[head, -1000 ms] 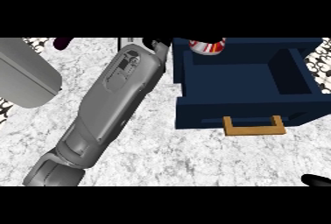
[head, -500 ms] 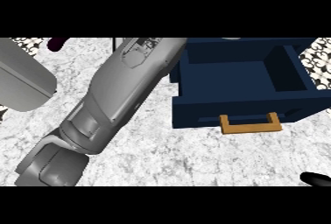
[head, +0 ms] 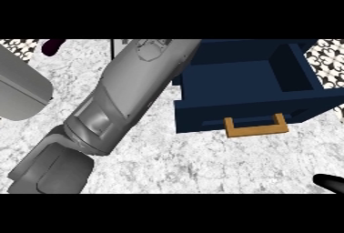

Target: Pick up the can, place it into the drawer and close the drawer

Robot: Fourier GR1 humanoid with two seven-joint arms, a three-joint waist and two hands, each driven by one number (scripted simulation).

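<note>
The navy drawer stands pulled open at the right, its wooden handle facing me, and the part of its inside that shows holds nothing. My grey left forearm runs from the lower left up to the picture's top beside the drawer's left wall. Its hand is beyond the top of the view. The can shows nowhere. Only a black tip of my right hand shows at the lower right corner.
A grey rounded object lies at the left edge. A dark purple thing sits at the top left. Patterned tiling shows behind the drawer at the right. Marble counter lies in front of the drawer.
My left forearm has stretched farther up toward the drawer's back left, and its hand has left the view. The can seen there a second ago is no longer visible.
</note>
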